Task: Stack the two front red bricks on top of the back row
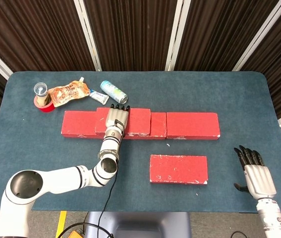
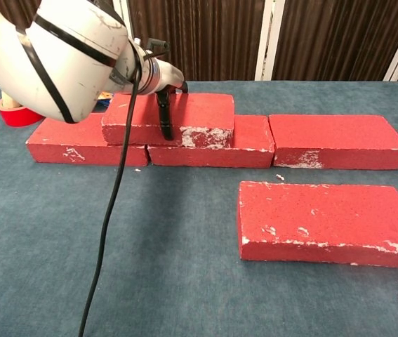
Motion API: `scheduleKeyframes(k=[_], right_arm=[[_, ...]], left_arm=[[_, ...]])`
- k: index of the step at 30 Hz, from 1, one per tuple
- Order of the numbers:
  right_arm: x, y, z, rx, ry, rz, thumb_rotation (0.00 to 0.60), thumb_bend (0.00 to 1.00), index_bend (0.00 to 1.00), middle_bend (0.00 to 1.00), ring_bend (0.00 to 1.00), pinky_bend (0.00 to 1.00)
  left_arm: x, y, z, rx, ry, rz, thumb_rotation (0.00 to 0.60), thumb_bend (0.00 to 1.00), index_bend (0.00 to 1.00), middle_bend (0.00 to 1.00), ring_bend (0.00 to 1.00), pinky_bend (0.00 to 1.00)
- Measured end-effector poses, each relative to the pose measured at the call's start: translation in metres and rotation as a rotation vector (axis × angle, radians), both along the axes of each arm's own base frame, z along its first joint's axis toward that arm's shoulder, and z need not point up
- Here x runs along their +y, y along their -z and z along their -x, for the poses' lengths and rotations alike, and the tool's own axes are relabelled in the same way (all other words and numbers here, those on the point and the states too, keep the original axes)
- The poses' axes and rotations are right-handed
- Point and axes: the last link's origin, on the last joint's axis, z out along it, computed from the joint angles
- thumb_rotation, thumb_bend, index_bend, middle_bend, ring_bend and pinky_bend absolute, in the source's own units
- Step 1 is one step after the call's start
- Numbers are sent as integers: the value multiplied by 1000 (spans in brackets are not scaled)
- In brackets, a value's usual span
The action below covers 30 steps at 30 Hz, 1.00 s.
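Can (image 1: 114, 91), tube (image 1: 98, 96), pouch (image 1: 68, 92) just behind stacked brick (image 1: 136, 119); tape roll (image 1: 43, 105) far left.

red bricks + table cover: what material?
Front red brick: looks like painted foam or light block, matte; white shows where edges are chipped. Real masonry can't be ruled out. Table cover: dark blue felt or short-pile fabric, with a fuzzy, non-reflective texture.

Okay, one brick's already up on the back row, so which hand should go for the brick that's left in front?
Probably the right hand: it hovers open and empty above the table just right of the front brick. The left hand holds the stacked brick.
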Motion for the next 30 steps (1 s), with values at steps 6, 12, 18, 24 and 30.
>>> scheduleKeyframes(k=[6,12,18,24,30], right_arm=[[0,0,0,1,1,-2,600,0,146,115,44,0],[0,1,0,0,1,-1,600,0,145,116,44,0],[0,1,0,1,2,-4,600,0,145,116,44,0],[0,0,0,-2,3,-1,600,0,146,116,44,0],[0,1,0,-2,2,-1,600,0,146,115,44,0]], left_arm=[[1,-1,0,10,-6,-7,600,266,0,53,0,44],[1,-1,0,8,-2,-8,600,266,0,12,0,44],[0,-3,1,16,-10,-12,600,264,0,0,0,43],[1,-6,3,46,-24,-30,600,264,0,0,0,44],[2,-8,8,84,-49,-39,600,265,0,0,0,45]])
